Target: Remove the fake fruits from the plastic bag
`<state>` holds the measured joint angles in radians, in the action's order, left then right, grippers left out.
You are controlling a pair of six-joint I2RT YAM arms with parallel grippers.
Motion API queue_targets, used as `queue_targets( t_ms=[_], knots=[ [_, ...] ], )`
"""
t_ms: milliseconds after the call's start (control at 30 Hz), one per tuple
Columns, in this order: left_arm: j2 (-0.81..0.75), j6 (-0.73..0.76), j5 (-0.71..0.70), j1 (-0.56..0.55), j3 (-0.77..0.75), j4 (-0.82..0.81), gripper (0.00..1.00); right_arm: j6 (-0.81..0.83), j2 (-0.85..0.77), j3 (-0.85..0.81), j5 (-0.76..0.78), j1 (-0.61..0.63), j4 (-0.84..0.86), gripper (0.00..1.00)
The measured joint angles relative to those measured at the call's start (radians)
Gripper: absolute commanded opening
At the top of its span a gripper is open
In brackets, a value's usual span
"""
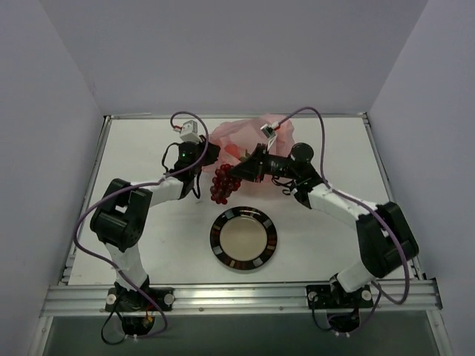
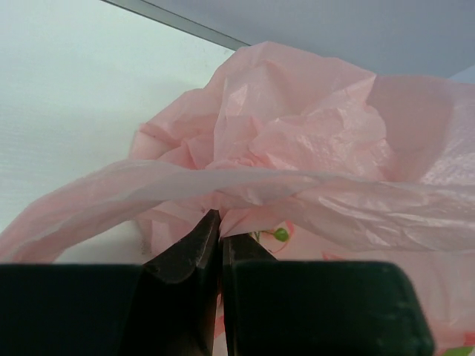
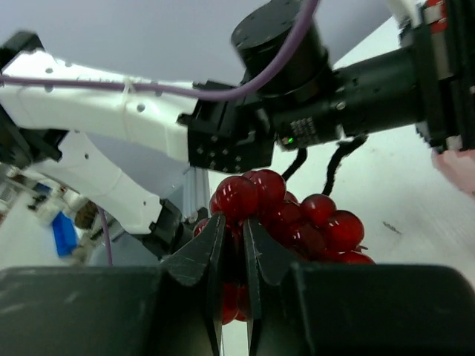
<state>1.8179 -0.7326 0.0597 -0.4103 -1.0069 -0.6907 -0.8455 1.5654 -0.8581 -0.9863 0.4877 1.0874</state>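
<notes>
Pink, thin and crinkly, the large translucent plastic bag (image 1: 249, 133) lies bunched at the far middle of the white worktop (image 1: 133, 148), its film puckered into folds, with one long band stretched sideways across the left wrist view. The left hand (image 2: 217, 219) has its fingers pressed together on a fold of that film, at the bag's left edge.

Just in front of the bag, between it and the plate, is the dark red, glossy grape bunch (image 1: 223, 185), out of the bag. The right hand (image 3: 231, 222) grips it, fingers nearly closed with grapes wedged in the narrow gap between them. I cannot tell whether the bunch touches the worktop.

Nearer the arms sits a round plate with a dark shiny rim (image 1: 215, 239) and a pale centre, apart from the grapes.

Through the film near the left fingertips shows a tiny green leaf (image 2: 281, 234). Whatever else is in the bag is hidden by the crumpled plastic and by both arms crossing over it.
</notes>
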Motion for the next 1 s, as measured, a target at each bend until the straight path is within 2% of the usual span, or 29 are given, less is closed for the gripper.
queue_targets(
  t_ms=[133, 233, 400, 633, 667, 733, 767, 833, 933, 1000],
  knots=[
    [-0.005, 0.0, 0.002, 0.004, -0.014, 0.004, 0.02, 0.312, -0.145, -0.047, 0.064, 0.072, -0.381, 0.0],
    [-0.013, 0.0, 0.003, 0.004, -0.013, 0.01, 0.02, 0.459, -0.188, -0.072, 0.126, 0.132, -0.553, 0.0],
    [-0.06, 0.0, 0.003, -0.002, 0.024, 0.008, 0.02, 0.552, -0.195, 0.0, 0.233, 0.184, -0.702, 0.0],
    [-0.097, 0.0, -0.005, -0.032, 0.121, -0.014, 0.02, 0.557, -0.221, 0.129, 0.415, 0.207, -0.802, 0.0],
    [-0.1, 0.0, -0.007, -0.037, 0.132, -0.013, 0.02, 0.555, -0.226, 0.131, 0.443, 0.207, -0.808, 0.05],
    [-0.11, 0.003, -0.011, -0.048, 0.153, -0.011, 0.02, 0.551, -0.227, 0.131, 0.496, 0.207, -0.81, 0.24],
    [-0.117, 0.008, -0.015, -0.054, 0.159, -0.007, 0.02, 0.545, -0.226, 0.131, 0.52, 0.207, -0.816, 0.48],
    [-0.137, 0.021, -0.027, -0.066, 0.168, 0.003, 0.02, 0.536, -0.226, 0.137, 0.575, 0.208, -0.823, 0.75],
    [-0.173, 0.044, -0.059, -0.093, 0.17, 0.015, 0.02, 0.531, -0.248, 0.158, 0.65, 0.21, -0.848, 0.88],
    [-0.198, 0.053, -0.075, -0.11, 0.17, 0.016, 0.02, 0.526, -0.291, 0.161, 0.699, 0.214, -0.895, 0.88]
  ],
)
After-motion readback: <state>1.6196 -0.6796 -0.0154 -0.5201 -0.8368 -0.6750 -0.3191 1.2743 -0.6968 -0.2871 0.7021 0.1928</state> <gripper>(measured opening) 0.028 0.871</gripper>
